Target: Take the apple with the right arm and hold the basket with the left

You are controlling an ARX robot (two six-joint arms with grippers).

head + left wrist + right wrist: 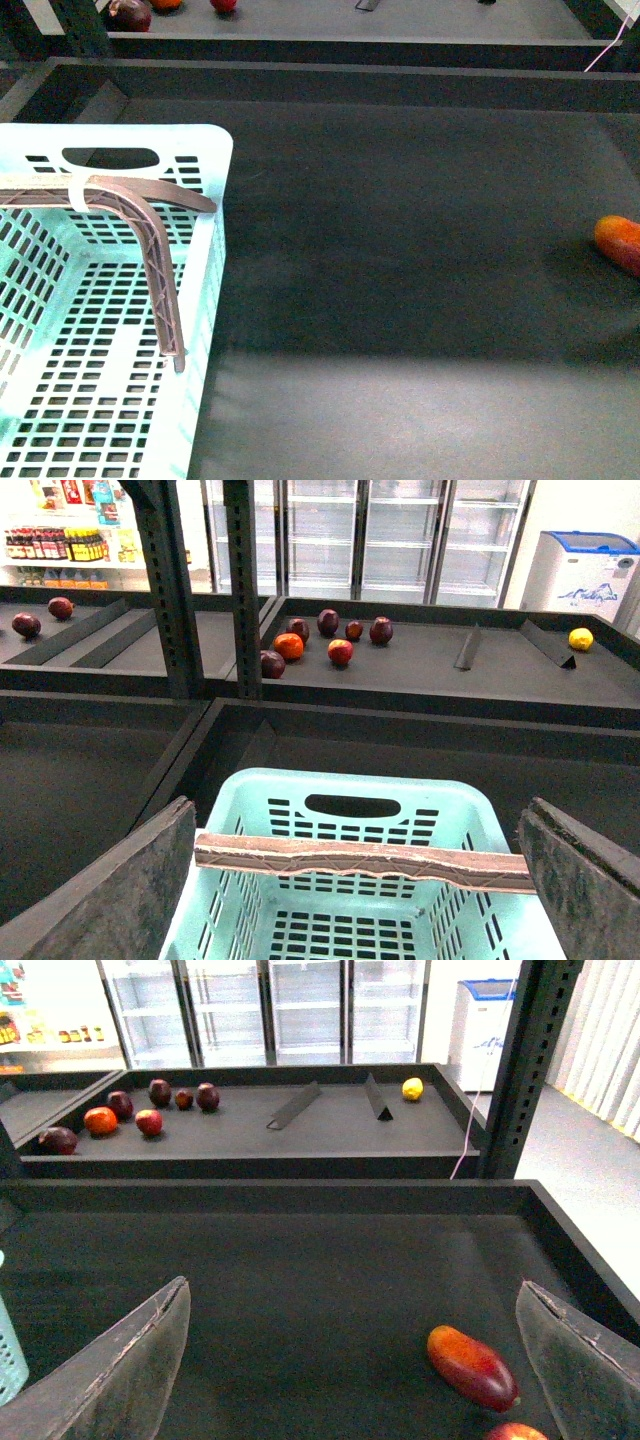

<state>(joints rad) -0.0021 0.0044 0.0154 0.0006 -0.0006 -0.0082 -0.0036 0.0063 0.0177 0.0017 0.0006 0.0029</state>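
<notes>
The pale aqua basket [110, 300] stands at the left of the dark tray, its brown ribbed handle [150, 240] folded across the opening. In the left wrist view the basket [345, 920] lies right under my left gripper [350, 880], which is open, with the handle [360, 860] running between its fingers [110, 890] without touching them. My right gripper [350, 1370] is open and empty above the mat. The apple [515, 1432] shows only as a red rounded top at the picture's edge, beside an elongated orange-red fruit [472, 1366]. Neither gripper shows in the front view.
The elongated fruit also lies at the right edge of the front view [620, 243]. A raised tray wall [350, 75] runs along the back. Beyond it, a further shelf holds several dark and red fruits [340, 652] and a yellow one [412, 1088]. A metal upright [520, 1070] stands at the right.
</notes>
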